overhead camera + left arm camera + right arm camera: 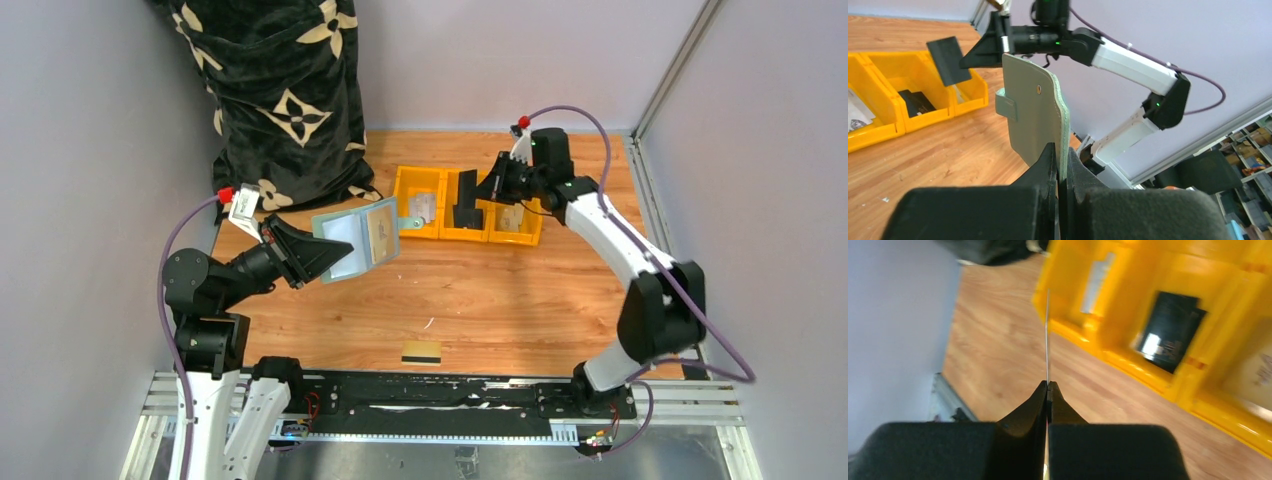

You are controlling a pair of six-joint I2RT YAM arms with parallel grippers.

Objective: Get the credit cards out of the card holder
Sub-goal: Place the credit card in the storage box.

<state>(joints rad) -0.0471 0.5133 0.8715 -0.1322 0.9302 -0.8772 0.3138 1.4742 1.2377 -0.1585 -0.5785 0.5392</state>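
Card holder (347,240) pinched in left gripper (1061,152); right gripper (1047,386) clamps a dark card (949,60) (edge-on sliver in wrist view).

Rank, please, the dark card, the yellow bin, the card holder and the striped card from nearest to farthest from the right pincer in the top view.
1. dark card: gripped in the right pincer itself.
2. yellow bin: just below it, at the back.
3. card holder: raised, left of the bin.
4. striped card: flat near the front edge.
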